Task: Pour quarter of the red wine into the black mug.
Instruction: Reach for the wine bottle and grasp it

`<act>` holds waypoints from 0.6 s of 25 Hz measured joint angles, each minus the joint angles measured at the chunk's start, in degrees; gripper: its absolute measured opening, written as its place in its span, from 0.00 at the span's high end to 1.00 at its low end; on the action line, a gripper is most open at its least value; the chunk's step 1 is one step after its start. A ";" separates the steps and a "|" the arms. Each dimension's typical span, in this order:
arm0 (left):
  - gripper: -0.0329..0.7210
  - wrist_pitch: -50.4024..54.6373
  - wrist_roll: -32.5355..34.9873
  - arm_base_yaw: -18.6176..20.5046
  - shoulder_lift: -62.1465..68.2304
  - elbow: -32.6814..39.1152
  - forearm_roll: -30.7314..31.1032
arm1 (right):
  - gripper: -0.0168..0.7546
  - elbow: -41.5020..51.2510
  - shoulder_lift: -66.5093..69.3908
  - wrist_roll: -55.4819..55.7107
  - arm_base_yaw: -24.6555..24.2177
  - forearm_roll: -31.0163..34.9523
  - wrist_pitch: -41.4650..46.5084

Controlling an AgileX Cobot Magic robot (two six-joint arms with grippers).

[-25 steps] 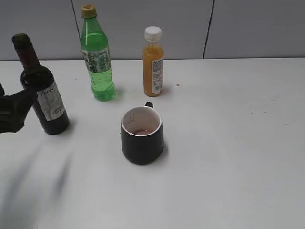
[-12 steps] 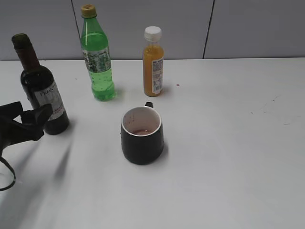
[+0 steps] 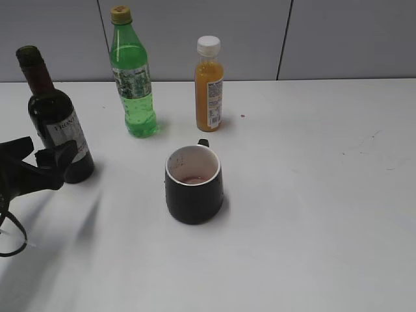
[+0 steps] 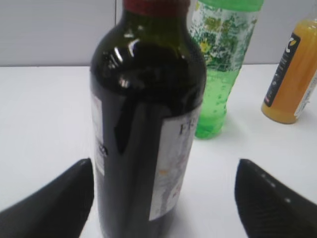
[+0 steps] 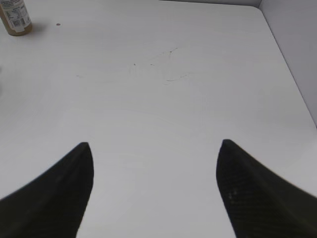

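The red wine bottle (image 3: 57, 123) stands upright at the left of the table, dark glass with a white-grey label; it fills the left wrist view (image 4: 143, 124). My left gripper (image 3: 45, 156) is open, just in front of the bottle's base, not touching it; its fingertips (image 4: 163, 188) sit wide either side of the bottle. The black mug (image 3: 194, 185) stands mid-table, white inside with a little reddish liquid at the bottom, handle facing away. My right gripper (image 5: 156, 168) is open and empty over bare table; it does not show in the exterior view.
A bright green plastic bottle (image 3: 133, 81) and a small orange juice bottle (image 3: 209, 84) stand behind the mug near the grey back wall. Both also show in the left wrist view (image 4: 218, 64) (image 4: 292, 79). The table's right edge (image 5: 292, 74) meets a grey wall.
My left gripper has stayed open, moved down, and come in closer to the wine bottle. The bottle stays upright in place. The mug has not moved.
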 joint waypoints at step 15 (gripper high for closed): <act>0.04 -0.05 -0.02 0.00 4.23 -3.30 -0.86 | 0.22 0.00 0.00 0.00 0.00 0.00 0.00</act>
